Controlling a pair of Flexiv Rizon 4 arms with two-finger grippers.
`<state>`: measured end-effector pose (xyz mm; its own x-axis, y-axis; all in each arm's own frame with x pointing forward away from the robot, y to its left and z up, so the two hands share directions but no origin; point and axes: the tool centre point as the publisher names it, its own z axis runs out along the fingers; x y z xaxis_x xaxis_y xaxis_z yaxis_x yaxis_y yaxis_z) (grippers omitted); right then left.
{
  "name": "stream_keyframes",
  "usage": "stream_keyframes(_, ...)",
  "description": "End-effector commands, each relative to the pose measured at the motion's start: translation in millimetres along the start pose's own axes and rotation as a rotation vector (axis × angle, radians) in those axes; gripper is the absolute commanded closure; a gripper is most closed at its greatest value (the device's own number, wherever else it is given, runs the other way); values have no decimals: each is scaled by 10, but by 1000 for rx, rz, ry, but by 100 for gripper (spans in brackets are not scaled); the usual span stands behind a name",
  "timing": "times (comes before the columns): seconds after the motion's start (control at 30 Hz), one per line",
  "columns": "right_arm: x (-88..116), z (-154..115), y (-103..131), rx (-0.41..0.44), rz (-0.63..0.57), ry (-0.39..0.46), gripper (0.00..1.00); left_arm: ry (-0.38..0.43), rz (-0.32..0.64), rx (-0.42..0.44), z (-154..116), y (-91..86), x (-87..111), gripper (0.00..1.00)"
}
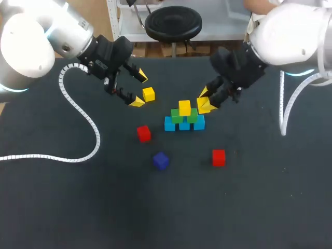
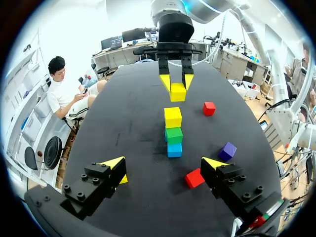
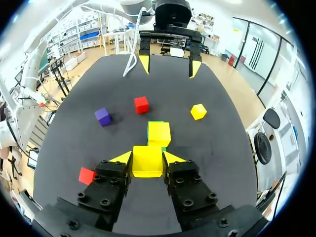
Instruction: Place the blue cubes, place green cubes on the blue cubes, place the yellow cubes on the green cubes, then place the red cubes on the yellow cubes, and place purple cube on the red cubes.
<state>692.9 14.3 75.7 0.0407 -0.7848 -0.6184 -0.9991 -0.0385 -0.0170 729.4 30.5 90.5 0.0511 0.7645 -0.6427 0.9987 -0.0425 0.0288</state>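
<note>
At the table's middle stands a pyramid: three blue cubes point(image 1: 169, 124) in a row, two green cubes point(image 1: 177, 116) on them, and one yellow cube point(image 1: 184, 108) on top. My right gripper point(image 1: 204, 101) hovers just right of the pyramid, shut on a second yellow cube point(image 3: 147, 160). My left gripper point(image 1: 140, 90) is open to the left of the pyramid, beside a loose yellow cube point(image 1: 149, 94). Two red cubes point(image 1: 143, 133) point(image 1: 218, 157) and a purple cube point(image 1: 161, 160) lie nearer the front.
A white coiled cable point(image 1: 85, 116) from my left arm trails over the table's left side. Bare black tabletop point(image 1: 171, 207) stretches across the front.
</note>
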Motion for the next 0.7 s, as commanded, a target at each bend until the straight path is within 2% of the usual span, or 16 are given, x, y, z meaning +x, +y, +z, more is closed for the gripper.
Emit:
stream_keyframes(0.03,6,58,-22,8,0,-23,100,0,1,1,-1,6,3,0)
stream_keyframes(0.7,4,127,-64,24,36,-87,100,0,1,1,-1,6,3,0)
